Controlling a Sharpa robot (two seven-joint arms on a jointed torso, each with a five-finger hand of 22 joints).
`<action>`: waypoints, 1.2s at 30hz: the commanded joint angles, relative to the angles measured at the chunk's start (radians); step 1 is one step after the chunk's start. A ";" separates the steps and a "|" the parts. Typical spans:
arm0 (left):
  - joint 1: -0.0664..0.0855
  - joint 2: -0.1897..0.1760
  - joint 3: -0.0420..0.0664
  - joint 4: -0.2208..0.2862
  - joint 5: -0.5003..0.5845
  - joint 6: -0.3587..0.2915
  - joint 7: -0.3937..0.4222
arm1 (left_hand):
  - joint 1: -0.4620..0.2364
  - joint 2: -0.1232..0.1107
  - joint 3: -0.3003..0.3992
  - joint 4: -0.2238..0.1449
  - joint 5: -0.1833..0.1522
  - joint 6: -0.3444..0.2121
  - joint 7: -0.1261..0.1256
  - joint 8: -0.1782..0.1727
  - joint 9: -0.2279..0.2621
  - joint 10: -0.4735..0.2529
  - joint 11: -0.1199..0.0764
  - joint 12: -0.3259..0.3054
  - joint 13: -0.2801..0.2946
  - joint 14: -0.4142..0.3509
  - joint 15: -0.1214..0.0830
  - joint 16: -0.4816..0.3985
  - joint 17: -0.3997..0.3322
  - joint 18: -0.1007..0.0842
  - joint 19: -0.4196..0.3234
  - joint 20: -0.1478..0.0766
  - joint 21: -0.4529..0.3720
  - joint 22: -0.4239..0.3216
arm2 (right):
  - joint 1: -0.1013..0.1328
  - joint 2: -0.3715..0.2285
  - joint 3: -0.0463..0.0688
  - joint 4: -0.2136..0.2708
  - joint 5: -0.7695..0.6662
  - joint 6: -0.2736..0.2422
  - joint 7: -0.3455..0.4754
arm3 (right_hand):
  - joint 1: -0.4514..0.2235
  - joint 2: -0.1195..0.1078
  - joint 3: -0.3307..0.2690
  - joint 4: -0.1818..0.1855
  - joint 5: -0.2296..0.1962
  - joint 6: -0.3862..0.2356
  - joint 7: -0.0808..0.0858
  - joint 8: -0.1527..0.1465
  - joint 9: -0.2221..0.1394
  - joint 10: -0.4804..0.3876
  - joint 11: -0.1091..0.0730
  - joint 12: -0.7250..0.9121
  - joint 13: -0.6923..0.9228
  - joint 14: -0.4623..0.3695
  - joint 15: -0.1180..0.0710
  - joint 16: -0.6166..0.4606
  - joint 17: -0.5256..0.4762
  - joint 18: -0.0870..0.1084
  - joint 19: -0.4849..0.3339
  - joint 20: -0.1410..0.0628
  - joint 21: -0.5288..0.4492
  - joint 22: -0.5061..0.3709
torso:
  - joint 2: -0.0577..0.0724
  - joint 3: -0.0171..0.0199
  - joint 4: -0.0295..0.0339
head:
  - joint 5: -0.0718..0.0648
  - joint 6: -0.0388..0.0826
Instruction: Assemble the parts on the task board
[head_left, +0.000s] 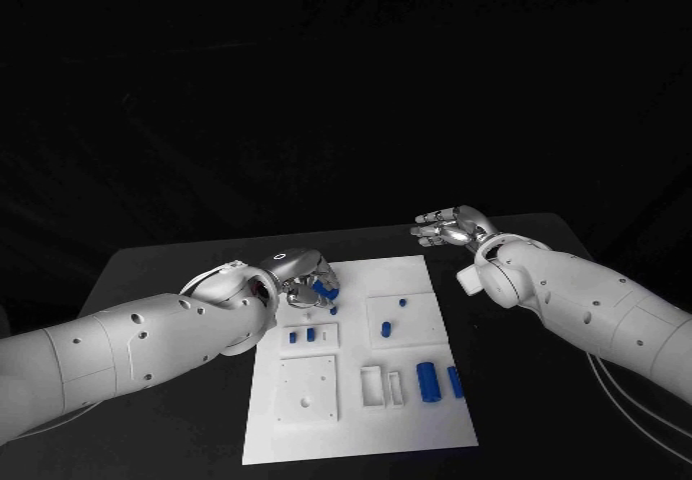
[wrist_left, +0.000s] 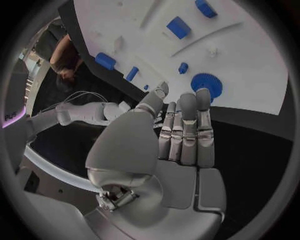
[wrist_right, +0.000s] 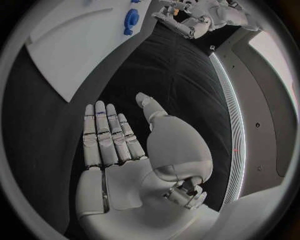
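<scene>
The white task board (head_left: 361, 420) lies in the middle of the black table. A blue gear (head_left: 322, 291) sits near its back left corner. My left hand (head_left: 296, 275) hovers at that corner with its fingers partly bent; the gear (wrist_left: 206, 85) lies just past the fingertips (wrist_left: 187, 100), and nothing is held. Whether they touch it I cannot tell. My right hand (head_left: 450, 228) is over the bare table behind the board's back right corner, flat and empty (wrist_right: 115, 150). Small blue pegs (head_left: 385, 328) and two blue cylinders (head_left: 428, 380) rest on the board.
White blocks (head_left: 307, 388) and upright white frames (head_left: 372, 385) stand on the board's near half. Further blue pieces (wrist_left: 178, 27) lie on the board beyond the gear. The board's corner and gear (wrist_right: 131, 21) appear beyond my right fingers. Black table surrounds the board.
</scene>
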 joint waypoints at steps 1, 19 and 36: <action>-0.003 0.011 -0.004 -0.004 -0.116 0.035 -0.003 | 0.022 -0.005 -0.004 0.020 0.006 -0.014 0.000 -0.003 -0.001 -0.015 0.001 -0.003 -0.001 -0.001 0.003 -0.002 -0.003 0.016 0.008 0.003 -0.011 0.017 | 0.000 0.002 0.001 0.002 0.000 0.013 0.008 | -0.006 0.004 0.001 0.003 0.004 0.003 -0.002 -0.004 -0.001 -0.002 -0.003 -0.004 -0.002 -0.007 0.001 -0.005 -0.002 -0.015 0.001 0.000 0.001 -0.001 | 0.000 0.0006 0.0000 | -0.001 -0.001; -0.024 0.059 -0.019 -0.060 -0.213 0.065 -0.028 | 0.074 -0.012 -0.004 0.078 0.020 -0.012 0.011 -0.003 -0.002 -0.072 0.012 -0.004 -0.002 -0.021 0.007 0.016 -0.016 0.020 0.002 0.009 -0.017 0.023 | 0.000 0.003 0.001 0.010 0.000 0.013 0.008 | -0.010 0.002 -0.002 0.005 0.007 0.002 -0.002 -0.004 -0.001 -0.002 -0.003 -0.004 -0.002 -0.007 0.001 -0.005 -0.002 -0.015 -0.001 0.000 0.001 -0.001 | 0.001 -0.0004 0.0006 | -0.005 -0.004; -0.042 0.093 -0.020 -0.118 -0.216 0.056 -0.005 | 0.036 -0.004 0.119 0.060 0.024 -0.009 0.005 -0.004 -0.003 0.011 -0.005 -0.004 -0.002 -0.007 -0.002 0.042 -0.014 0.021 -0.009 -0.001 0.058 0.023 | 0.000 0.002 0.001 0.019 -0.001 0.012 0.008 | -0.009 0.002 -0.004 0.006 0.009 0.003 -0.002 -0.004 -0.001 -0.002 -0.003 -0.004 -0.002 -0.007 0.001 -0.005 -0.002 -0.016 -0.001 0.000 0.001 -0.001 | 0.000 -0.0004 0.0010 | -0.011 -0.009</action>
